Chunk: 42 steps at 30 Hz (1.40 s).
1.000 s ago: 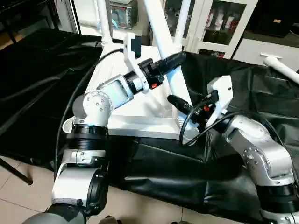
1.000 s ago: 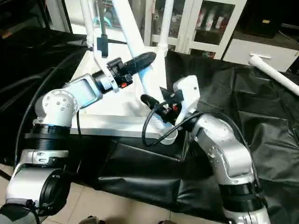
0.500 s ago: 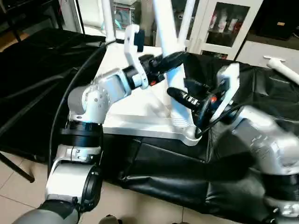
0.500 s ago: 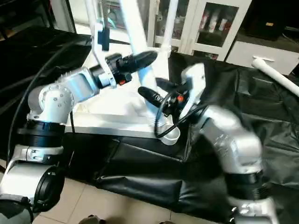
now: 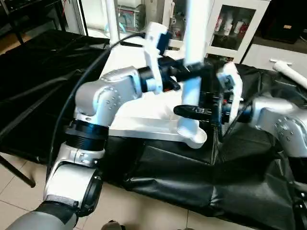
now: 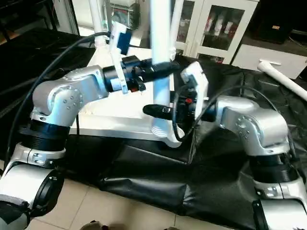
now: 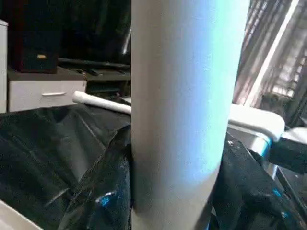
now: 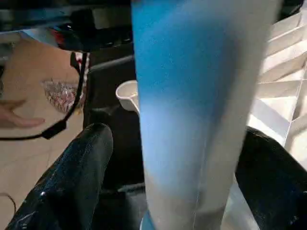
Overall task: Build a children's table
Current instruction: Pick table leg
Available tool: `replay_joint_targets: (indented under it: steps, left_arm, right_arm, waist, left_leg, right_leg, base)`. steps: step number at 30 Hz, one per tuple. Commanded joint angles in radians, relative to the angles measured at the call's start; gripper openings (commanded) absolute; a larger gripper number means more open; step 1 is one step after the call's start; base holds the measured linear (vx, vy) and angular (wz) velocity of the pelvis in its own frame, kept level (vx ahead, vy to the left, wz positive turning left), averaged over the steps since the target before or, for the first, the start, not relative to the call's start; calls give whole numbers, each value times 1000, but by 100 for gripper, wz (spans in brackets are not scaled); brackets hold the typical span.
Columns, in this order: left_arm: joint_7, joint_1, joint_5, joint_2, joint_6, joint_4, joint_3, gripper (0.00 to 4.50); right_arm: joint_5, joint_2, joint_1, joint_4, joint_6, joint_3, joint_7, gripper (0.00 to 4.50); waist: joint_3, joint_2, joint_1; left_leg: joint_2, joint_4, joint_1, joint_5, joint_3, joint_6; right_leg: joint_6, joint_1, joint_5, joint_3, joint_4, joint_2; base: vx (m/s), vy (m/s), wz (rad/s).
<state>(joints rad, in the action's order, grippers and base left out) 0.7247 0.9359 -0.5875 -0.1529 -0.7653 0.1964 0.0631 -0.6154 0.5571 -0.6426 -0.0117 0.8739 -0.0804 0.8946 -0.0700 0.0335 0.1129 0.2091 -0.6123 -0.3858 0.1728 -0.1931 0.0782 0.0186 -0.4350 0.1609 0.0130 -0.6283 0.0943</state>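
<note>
While the white tabletop (image 5: 144, 125) lies upside down on the black cloth (image 5: 43, 72), a table leg (image 5: 194, 57) is held straight up over its near corner. The left gripper (image 5: 192, 75) pinches the leg high up, and the right gripper (image 5: 189, 111) pinches it lower down.

- no text, label, brand, number or sign can be read in any view.
</note>
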Motion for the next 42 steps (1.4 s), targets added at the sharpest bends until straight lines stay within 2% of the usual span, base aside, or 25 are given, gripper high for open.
replay_joint_targets:
  steps: [1,4,5,8,11,18,19,23,31,34,35,42]
  left_arm:
    - [19,12,13,-9,0,-35,15,185]
    - [42,7,21,-21,0,-48,34,185]
    - [45,5,24,-23,1,-50,37,185]
    - [52,6,24,-27,3,-50,42,185]
    - [64,4,27,-32,6,-52,50,185]
    - [81,-2,35,-39,11,-55,60,185]
    - [82,-1,34,-39,10,-55,59,185]
    - [88,-2,31,-41,9,-57,61,185]
    - [109,-7,34,-48,4,-67,66,185]
    - [119,-8,40,-54,8,-65,73,185]
    - [120,-8,40,-55,9,-65,74,185]
    - [138,-12,47,-61,11,-71,85,185]
  right_arm:
    - [21,2,-15,20,9,-19,6,390]
    - [36,-5,-26,37,2,-28,-1,390]
    - [35,-6,-29,41,4,-29,-1,390]
    - [36,-5,-34,44,10,-30,2,390]
    - [40,1,-34,47,7,-32,6,390]
    - [38,2,-31,42,5,-22,16,390]
    - [37,2,-31,41,5,-22,17,363]
    - [38,1,-29,38,3,-21,19,351]
    - [40,-5,-26,37,-6,-24,28,275]
    - [42,-5,-25,37,-7,-24,30,265]
    - [42,-5,-25,37,-7,-24,30,245]
    - [51,-8,-21,37,-22,-28,36,205]
  waist:
    - [86,20,3]
    - [87,21,4]
    - [89,18,3]
    - [89,21,3]
    - [90,18,4]
    - [89,18,4]
    - [90,18,4]
    - [90,20,4]
    - [90,20,4]
    - [90,20,4]
    - [90,19,4]
    - [90,19,4]
  left_leg:
    - [0,60,14,125,-4,-15]
    - [-1,60,13,116,-3,-11]
    - [-1,59,13,112,-3,-11]
    - [-2,58,11,104,-3,-16]
    - [-2,58,12,102,-3,-16]
    - [-2,58,12,111,-3,-14]
    - [-2,58,13,112,-3,-14]
    - [-2,58,12,110,-4,-17]
    - [-1,58,12,107,-3,-18]
    - [-2,58,13,108,-3,-18]
    - [-2,57,12,107,-3,-17]
    - [-2,57,12,110,-3,-15]
  right_leg:
    - [-197,64,185,-10,66,21]
    - [-196,64,169,-10,64,19]
    - [-200,64,155,-10,61,19]
    - [-205,67,135,-9,59,18]
    - [-209,67,126,-9,58,18]
    - [-212,68,132,-9,59,18]
    - [-213,67,130,-9,59,18]
    - [-216,68,125,-9,58,18]
    - [-217,67,128,-9,57,19]
    - [-214,67,132,-9,57,18]
    - [-215,67,127,-9,57,18]
    - [-215,66,129,-9,57,18]
  base:
    - [0,0,0]
    - [0,0,0]
    - [0,0,0]
    - [0,0,0]
    - [0,0,0]
    - [0,0,0]
    - [0,0,0]
    - [0,0,0]
    - [0,0,0]
    - [0,0,0]
    - [0,0,0]
    - [0,0,0]
